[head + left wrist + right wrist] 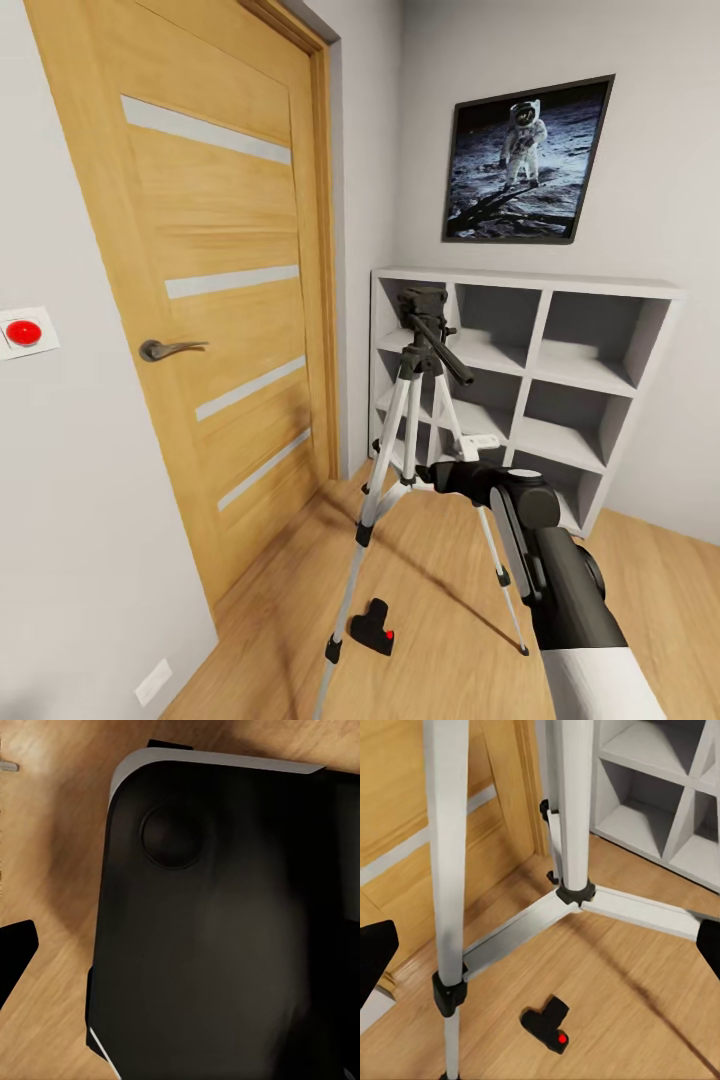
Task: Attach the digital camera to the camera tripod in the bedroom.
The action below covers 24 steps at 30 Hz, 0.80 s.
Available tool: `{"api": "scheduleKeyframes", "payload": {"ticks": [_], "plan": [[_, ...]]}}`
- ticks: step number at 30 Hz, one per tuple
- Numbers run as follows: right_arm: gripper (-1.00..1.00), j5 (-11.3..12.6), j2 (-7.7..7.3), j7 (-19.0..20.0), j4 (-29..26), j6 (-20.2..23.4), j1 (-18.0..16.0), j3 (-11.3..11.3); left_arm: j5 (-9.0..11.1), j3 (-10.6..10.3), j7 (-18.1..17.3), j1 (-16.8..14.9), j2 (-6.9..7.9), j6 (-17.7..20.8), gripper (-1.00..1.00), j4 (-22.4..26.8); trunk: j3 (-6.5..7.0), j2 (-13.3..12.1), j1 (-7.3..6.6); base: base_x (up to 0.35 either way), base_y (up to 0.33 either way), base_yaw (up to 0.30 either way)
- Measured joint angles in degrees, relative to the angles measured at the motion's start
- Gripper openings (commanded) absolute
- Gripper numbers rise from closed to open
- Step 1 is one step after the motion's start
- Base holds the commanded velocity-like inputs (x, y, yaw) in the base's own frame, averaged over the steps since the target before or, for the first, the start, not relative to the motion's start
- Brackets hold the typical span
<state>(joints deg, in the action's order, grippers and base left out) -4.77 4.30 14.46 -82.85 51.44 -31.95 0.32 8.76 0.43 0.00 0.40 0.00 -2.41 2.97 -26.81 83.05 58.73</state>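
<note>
**Camera lies on the floor under the tripod, not yet picked up**

The digital camera (373, 628) lies on the wood plank floor (450, 640) between the spread legs of the camera tripod (425, 400), which stands near the corner where the oak door (210, 300) meets the white cube shelving (540, 380). It looks small, rigid and light, with a smooth hard shell likely to slip, so a pinch across the flat sides of the body, clear of the lens bump and red dot, seems the safest hold. Lying low on the planks, it probably needs a near-vertical approach.

The right gripper (540, 945) hangs close beside the tripod's legs, above the camera (547, 1026); its dark fingertips (375, 952) sit wide apart with nothing between them, so it is released. The tripod looks tall, thin-legged and easy to knock. In the left wrist view a dark rounded housing (217, 922) hangs over the planks; the left gripper's one visible fingertip (13, 949) does not settle its state.
</note>
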Motion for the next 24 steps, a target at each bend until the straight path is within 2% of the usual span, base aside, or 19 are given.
{"api": "scheduleKeyframes", "payload": {"ticks": [12, 14, 15, 16, 20, 24], "plan": [[1.00, 0.2, 0.44, 0.1, -0.2, -0.3, 0.0, 0.4, 0.0, 0.0, 0.0, 0.0, 0.04, 0.0, 1.00, 0.0, 0.00, 0.0, 0.00, 0.000, 0.000, 0.000], [1.00, 0.2, 1.02, 0.1, -0.2, -0.2, 0.0, 0.7, 0.0, 0.0, 0.0, 0.0, 0.05, 0.0, 1.00, 0.0, 0.00, 0.0, 0.00, 0.000, 0.000, 0.000], [1.00, 0.4, 2.62, 0.1, -0.1, 0.0, -0.2, 1.0, 0.0, 0.0, 0.0, 0.0, 0.05, 0.0, 1.00, 0.0, 0.00, 0.0, 0.00, 0.000, 0.000, 0.000], [1.00, 0.2, 3.47, 0.1, -0.1, 0.1, -0.4, 1.0, 0.0, 0.0, 0.0, 0.0, 0.06, 0.0, 1.00, 0.0, 0.00, 0.0, 0.00, 0.000, 0.000, 0.000], [1.00, 0.2, 5.01, 0.0, -0.1, 0.3, -1.6, 1.1, 0.0, 0.0, 0.0, 0.0, 0.05, 0.0, 1.00, 0.0, 0.00, 0.0, 0.00, 0.000, 0.000, 0.000], [1.00, 0.5, 5.68, 0.0, 0.3, 0.4, -3.3, 1.2, 0.0, 0.0, 0.0, 0.0, -0.04, 0.0, 1.00, 0.0, 0.00, 0.0, 0.00, 0.000, 0.000, 0.000]]}}
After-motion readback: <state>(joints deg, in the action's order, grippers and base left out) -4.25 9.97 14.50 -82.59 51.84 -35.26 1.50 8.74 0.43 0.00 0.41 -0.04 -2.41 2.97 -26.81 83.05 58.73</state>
